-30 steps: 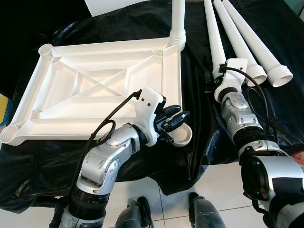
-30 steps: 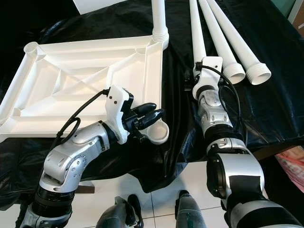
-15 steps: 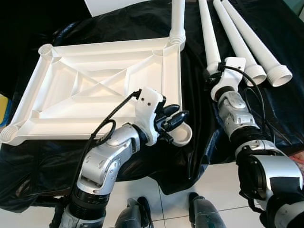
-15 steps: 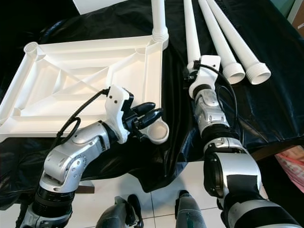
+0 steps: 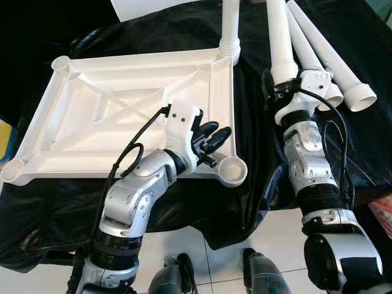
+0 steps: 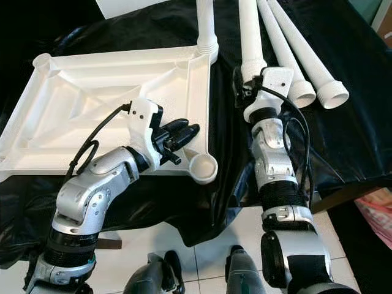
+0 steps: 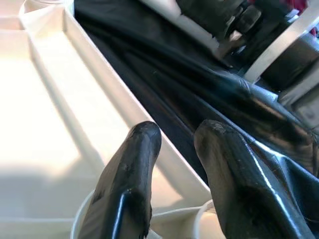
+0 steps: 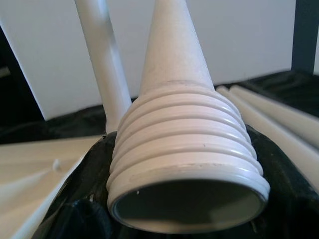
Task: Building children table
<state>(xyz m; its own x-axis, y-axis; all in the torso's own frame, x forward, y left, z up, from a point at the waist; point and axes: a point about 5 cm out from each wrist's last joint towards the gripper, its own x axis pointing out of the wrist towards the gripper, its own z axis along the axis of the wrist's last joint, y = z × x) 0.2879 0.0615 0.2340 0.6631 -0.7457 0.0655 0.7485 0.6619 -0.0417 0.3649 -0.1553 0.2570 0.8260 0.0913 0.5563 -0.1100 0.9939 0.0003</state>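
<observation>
The white tabletop (image 5: pixel 92 131) lies upside down on black cloth, with one white leg (image 5: pixel 229 24) standing in its far right corner. My left gripper (image 5: pixel 212 135) hovers open over the right rim, just behind the empty near right socket (image 5: pixel 233 173); in the left wrist view its fingers (image 7: pixel 134 169) straddle that rim (image 7: pixel 99 94). My right gripper (image 5: pixel 283 86) is shut on the threaded end of a second leg (image 5: pixel 278 37), held up off the cloth right of the tabletop. That ribbed end (image 8: pixel 184 144) sits close in the right wrist view.
Two more white legs (image 5: pixel 334 64) lie side by side on the black cloth (image 5: pixel 257 184) at the far right. The cloth hangs over the table's front edge onto a white tiled floor (image 5: pixel 275 245). A white board (image 5: pixel 147 6) stands behind the tabletop.
My right gripper has lifted the leg's threaded end off the cloth and tilted it up. My left gripper has drawn back from the near right socket to above the right rim.
</observation>
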